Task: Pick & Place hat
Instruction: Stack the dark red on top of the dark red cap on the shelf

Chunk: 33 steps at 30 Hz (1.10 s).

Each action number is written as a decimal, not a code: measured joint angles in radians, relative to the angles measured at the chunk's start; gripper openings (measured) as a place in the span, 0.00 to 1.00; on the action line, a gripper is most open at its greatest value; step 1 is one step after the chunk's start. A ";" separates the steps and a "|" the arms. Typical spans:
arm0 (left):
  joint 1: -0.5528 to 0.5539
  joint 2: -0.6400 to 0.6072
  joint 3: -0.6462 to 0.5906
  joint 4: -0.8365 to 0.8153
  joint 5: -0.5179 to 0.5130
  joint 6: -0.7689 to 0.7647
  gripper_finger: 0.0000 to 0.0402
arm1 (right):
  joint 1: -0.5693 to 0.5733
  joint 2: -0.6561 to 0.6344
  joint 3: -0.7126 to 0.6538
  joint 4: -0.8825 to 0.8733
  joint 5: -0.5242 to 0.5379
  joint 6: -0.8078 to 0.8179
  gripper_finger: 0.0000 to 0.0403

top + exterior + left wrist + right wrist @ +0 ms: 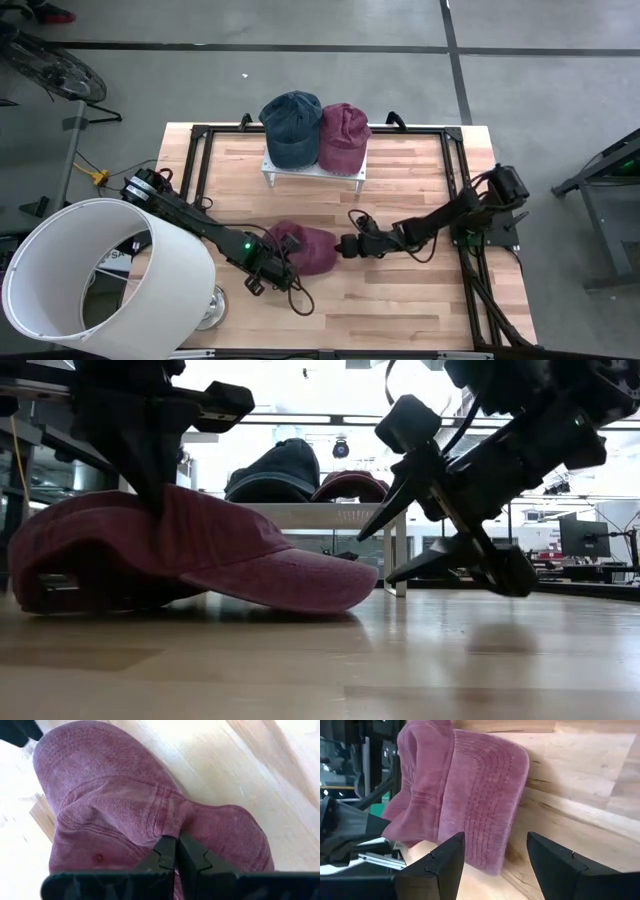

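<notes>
A maroon cap (312,248) lies on the wooden table with its rim and brim down; its brim (487,805) points toward the table's right. My left gripper (176,851) is over the crown, shut on its cloth. My right gripper (495,865) is open and low over the table, just right of the brim's front edge. Its fingers stand on either side of that edge, apart from it. In the low view the right gripper (385,555) hovers beside the brim tip (350,585). My left gripper pinches a raised fold of the cap's crown (172,822) between its two shut fingers. The fingers come from above, pointing down, as the low view shows at the crown (160,510). The cap stays on the table, its brim and rim on the wood.
A white rack (315,172) at the table's far edge carries a blue cap (292,128) and a second maroon cap (344,136). A large white cylinder (90,280) stands at the near left corner. Black frame rails (200,160) border the table. Bare wood lies near the caps.
</notes>
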 joint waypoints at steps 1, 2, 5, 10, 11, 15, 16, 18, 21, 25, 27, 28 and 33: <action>0.000 0.000 0.000 0.000 -0.001 0.000 0.00 | 0.004 0.011 0.000 0.014 0.011 0.008 0.51; 0.000 0.000 0.000 0.002 -0.002 0.000 0.00 | 0.007 0.023 0.000 0.029 0.024 0.020 0.51; 0.000 0.000 0.000 0.006 -0.002 0.000 0.00 | 0.008 0.063 0.000 0.106 0.029 0.027 0.51; 0.000 0.000 0.000 0.006 -0.002 0.000 0.00 | 0.000 0.117 0.000 0.227 0.038 0.025 0.51; 0.000 0.000 0.000 0.006 -0.002 -0.001 0.00 | 0.001 0.119 0.000 0.237 0.048 0.024 0.51; 0.000 0.000 0.000 0.006 -0.002 -0.030 0.00 | 0.001 0.120 0.000 0.244 0.069 0.007 0.48; 0.000 0.000 0.000 0.006 -0.002 -0.035 0.00 | 0.001 0.120 0.000 0.249 0.069 -0.002 0.46; 0.000 0.000 0.000 0.006 -0.002 -0.041 0.00 | 0.000 0.120 0.000 0.256 0.069 -0.008 0.42; 0.000 0.000 0.000 0.006 -0.002 -0.046 0.00 | 0.001 0.120 0.000 0.253 0.064 -0.019 0.35; 0.000 0.000 0.000 0.006 -0.001 -0.048 0.00 | 0.001 0.120 0.000 0.260 0.052 -0.056 0.24; 0.000 0.000 0.000 0.006 0.001 -0.048 0.00 | 0.000 0.120 0.000 0.270 0.052 -0.067 0.18; 0.000 0.000 0.000 0.006 0.002 -0.048 0.00 | 0.000 0.120 0.001 0.278 0.052 -0.079 0.15; 0.000 0.001 -0.001 0.006 0.005 -0.064 0.00 | 0.000 0.116 0.003 0.337 0.059 -0.152 0.03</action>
